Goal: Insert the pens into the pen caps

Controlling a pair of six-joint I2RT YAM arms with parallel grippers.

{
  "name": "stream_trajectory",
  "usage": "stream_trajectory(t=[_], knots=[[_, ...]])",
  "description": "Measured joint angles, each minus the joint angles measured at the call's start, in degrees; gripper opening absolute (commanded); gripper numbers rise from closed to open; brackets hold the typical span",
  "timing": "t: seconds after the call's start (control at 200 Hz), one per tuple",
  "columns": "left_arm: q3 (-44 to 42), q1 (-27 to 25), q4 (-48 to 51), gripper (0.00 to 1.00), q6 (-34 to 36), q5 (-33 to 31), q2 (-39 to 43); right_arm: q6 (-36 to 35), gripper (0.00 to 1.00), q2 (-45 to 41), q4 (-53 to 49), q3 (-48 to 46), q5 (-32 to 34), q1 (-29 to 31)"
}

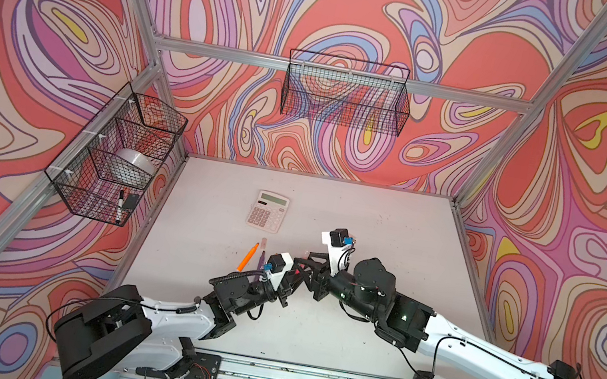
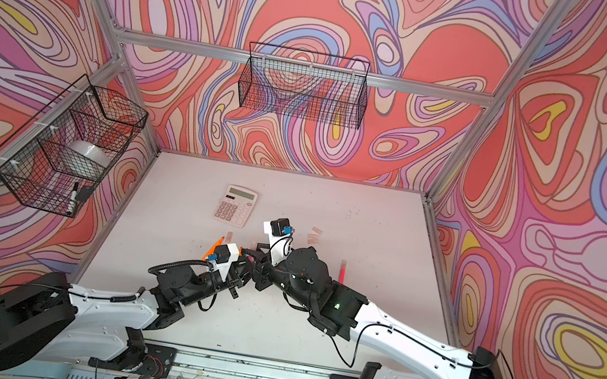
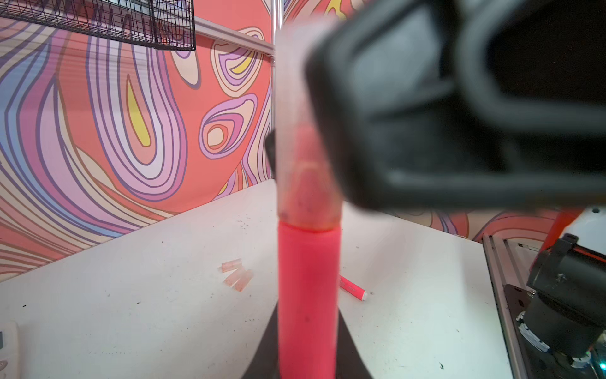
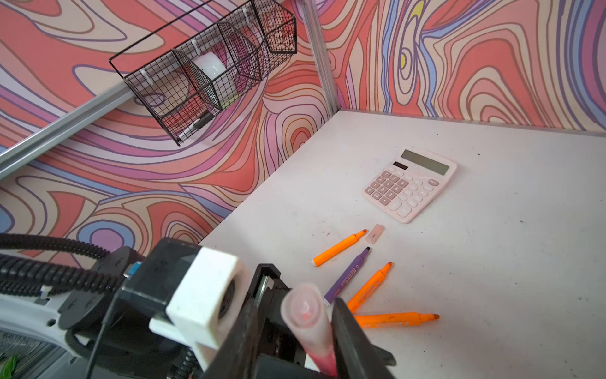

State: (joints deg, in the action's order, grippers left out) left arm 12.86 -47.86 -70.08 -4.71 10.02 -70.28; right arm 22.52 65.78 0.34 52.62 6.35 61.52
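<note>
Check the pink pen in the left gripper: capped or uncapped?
Capped: the translucent cap covers the tip of the pink pen, its rim meeting the barrel.

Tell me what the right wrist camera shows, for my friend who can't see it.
A pink-red pen wearing a pale see-through cap pokes up close between black gripper fingers. Beyond it, on the white table, lie three orange pens, one purple pen, a loose pale cap and a pink calculator. A black wire basket hangs on the swirly wall.
</note>
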Motion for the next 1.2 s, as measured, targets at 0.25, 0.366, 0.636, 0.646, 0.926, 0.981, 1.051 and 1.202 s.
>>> stream_trajectory(t=[0.25, 0.366, 0.636, 0.646, 0.926, 0.981, 1.051, 1.202], knots=[[0.0, 0.2, 0.0, 0.00, 0.0, 0.0, -0.4, -0.8, 0.28, 0.0, -0.4, 3.4, 1.3, 0.2], [0.0, 0.2, 0.0, 0.00, 0.0, 0.0, -0.4, -0.8, 0.25, 0.4, -0.3, 3.8, 1.4, 0.2], [0.0, 0.2, 0.2, 0.00, 0.0, 0.0, -0.4, -0.4, 0.23, 1.5, -0.3, 3.8, 2.7, 0.2], [0.0, 0.2, 0.2, 0.00, 0.0, 0.0, -0.4, -0.3, 0.23, 1.5, -0.3, 3.8, 2.8, 0.2], [0.0, 0.2, 0.4, 0.00, 0.0, 0.2, -0.5, 1.4, 0.15, 0.9, 1.1, 2.7, 5.7, 0.2], [-0.2, 0.2, 0.4, 0.00, -0.1, 0.2, -0.6, 2.0, 0.15, 0.4, 2.1, 1.5, 5.9, 0.2], [-0.3, 0.2, 0.2, 0.00, -0.4, 0.0, -0.7, 2.9, 0.15, -0.4, 3.3, -0.4, 6.1, 0.2], [-0.9, 0.2, 0.3, 0.00, -0.5, 0.1, -0.7, 4.5, 0.16, -1.2, 6.1, -3.4, 6.2, 0.2]])
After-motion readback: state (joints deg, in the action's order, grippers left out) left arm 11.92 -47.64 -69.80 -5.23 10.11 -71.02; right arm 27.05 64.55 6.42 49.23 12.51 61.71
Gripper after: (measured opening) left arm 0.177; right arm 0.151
